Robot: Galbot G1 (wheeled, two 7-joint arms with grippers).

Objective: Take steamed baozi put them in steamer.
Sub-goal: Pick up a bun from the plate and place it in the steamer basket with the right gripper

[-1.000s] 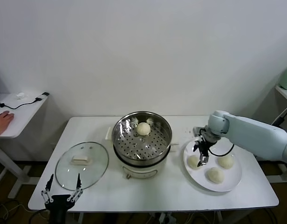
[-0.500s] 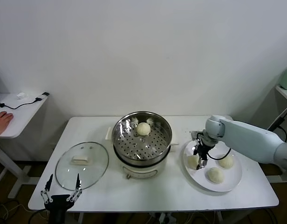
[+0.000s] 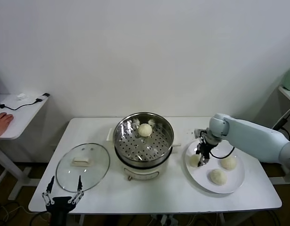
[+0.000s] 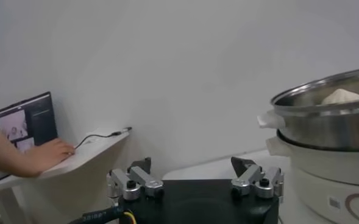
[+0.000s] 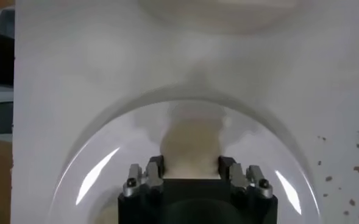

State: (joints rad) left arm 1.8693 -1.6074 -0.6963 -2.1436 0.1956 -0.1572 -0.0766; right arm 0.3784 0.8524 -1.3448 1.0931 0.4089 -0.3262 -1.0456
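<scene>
Head view shows one bun (image 3: 145,129) already in the steamer (image 3: 143,141), the right tool (image 3: 201,157) clenched on a second bun (image 3: 195,160) on the plate (image 3: 232,182), two more buns waiting there, and the left tool (image 3: 63,195) released by the tabletop (image 3: 164,193) edge.

Four steamed baozi: one (image 3: 145,129) in the single steamer (image 3: 143,141), three (image 3: 195,160) (image 3: 228,162) (image 3: 217,176) on the one white plate (image 3: 206,181). One glass lid (image 3: 83,166) lies on the desk (image 3: 182,197).
</scene>
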